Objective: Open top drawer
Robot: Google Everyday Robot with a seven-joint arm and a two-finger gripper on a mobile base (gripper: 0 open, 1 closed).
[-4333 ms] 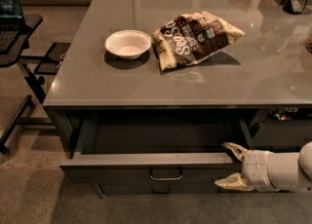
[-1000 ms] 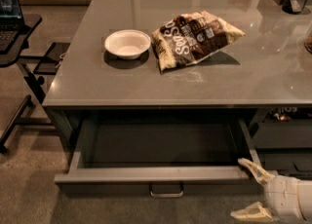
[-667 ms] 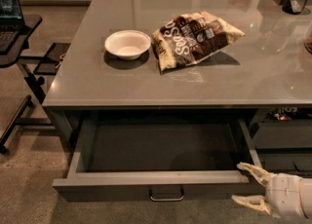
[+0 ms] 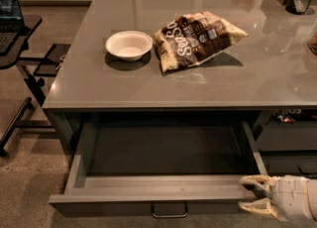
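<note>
The top drawer (image 4: 166, 155) is pulled far out from under the grey counter, and its plain flat inside holds nothing. Its loop handle (image 4: 169, 211) shows at the centre of the front panel, at the bottom edge of the camera view. My gripper (image 4: 249, 193) is at the bottom right, at the right end of the drawer's front panel. Its pale fingers (image 4: 255, 181) are spread apart, the upper one over the panel's top rim and the lower one in front of the panel.
On the counter (image 4: 277, 73) stand a white bowl (image 4: 129, 45) and a brown snack bag (image 4: 195, 36). Narrower drawers (image 4: 287, 138) of the neighbouring stack sit to the right. A black stand with a laptop (image 4: 12, 33) is at the left.
The drawer has slid further out towards the camera. My gripper has stayed at the right end of the front panel, and its fingers now look closer together.
</note>
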